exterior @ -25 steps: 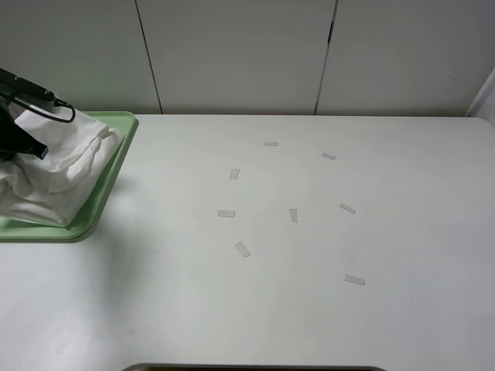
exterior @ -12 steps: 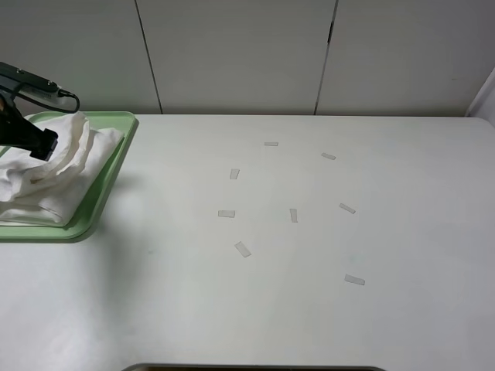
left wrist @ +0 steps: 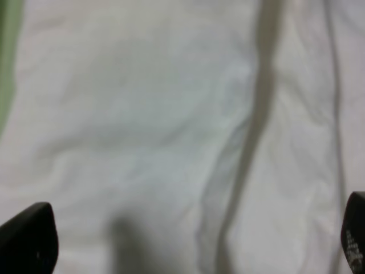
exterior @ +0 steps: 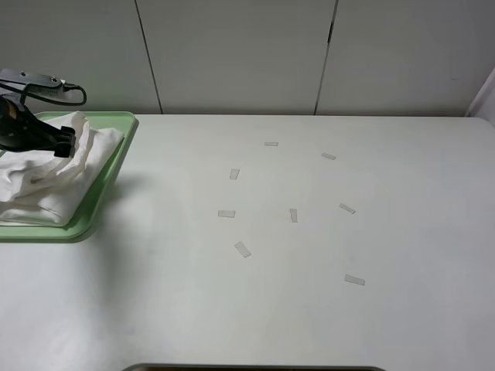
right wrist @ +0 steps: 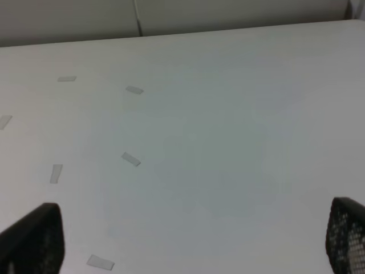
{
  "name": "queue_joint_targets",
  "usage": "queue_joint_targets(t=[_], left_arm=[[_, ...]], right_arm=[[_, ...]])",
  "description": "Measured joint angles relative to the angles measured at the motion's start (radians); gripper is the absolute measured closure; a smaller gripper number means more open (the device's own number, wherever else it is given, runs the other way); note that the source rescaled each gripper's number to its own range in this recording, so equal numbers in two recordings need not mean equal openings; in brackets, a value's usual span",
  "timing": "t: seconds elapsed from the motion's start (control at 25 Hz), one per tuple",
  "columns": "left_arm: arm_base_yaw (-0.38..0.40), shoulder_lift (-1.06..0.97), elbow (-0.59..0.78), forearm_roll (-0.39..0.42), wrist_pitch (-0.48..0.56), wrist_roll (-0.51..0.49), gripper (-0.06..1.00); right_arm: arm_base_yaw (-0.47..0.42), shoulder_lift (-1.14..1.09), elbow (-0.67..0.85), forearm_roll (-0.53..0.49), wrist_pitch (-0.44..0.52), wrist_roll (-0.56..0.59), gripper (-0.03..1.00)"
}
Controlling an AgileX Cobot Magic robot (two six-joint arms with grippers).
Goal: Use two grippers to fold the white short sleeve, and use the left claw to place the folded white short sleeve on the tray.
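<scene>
The white short sleeve (exterior: pixel 48 176) lies in a wrinkled, folded heap on the pale green tray (exterior: pixel 103 199) at the table's left edge. My left gripper (exterior: pixel 63 143) hovers over the shirt's far part. In the left wrist view the left gripper (left wrist: pixel 191 242) has its fingertips (left wrist: pixel 27 238) wide apart and open, with only white cloth (left wrist: pixel 148 114) beneath and a strip of tray (left wrist: pixel 7 63) at one side. My right gripper (right wrist: pixel 188 240) is open and empty over bare table. It is out of the exterior view.
Several small white tape strips (exterior: pixel 243 249) are scattered over the middle and right of the white table (exterior: pixel 309 309). Some also show in the right wrist view (right wrist: pixel 130 159). A pale panelled wall (exterior: pixel 232 54) stands behind the table.
The left gripper has shifted a little to the right over the tray. The shirt has sunk into a flatter heap on the tray. The right side is unchanged.
</scene>
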Motion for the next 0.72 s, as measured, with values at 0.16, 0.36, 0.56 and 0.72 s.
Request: queue_joint_targets(t=[0.16,0.36,0.56,0.72], left_arm=[[0.000,0.000,0.088,-0.028,-0.181,-0.003,-0.05],[0.000,0.010,0.102,-0.060,-0.273,-0.003,-0.05],[0.000,0.112,0.102,-0.117,-0.309,-0.005,-0.05],[-0.004,0.164,0.101,-0.145,-0.360,-0.004,-0.05]], right_arm=[[0.000,0.000,0.000,0.000,0.000,0.000,-0.03],[0.000,0.000,0.000,0.000,0.000,0.000,-0.03],[0.000,0.000,0.000,0.000,0.000,0.000,-0.03],[0.000,0.000,0.000,0.000,0.000,0.000,-0.03]])
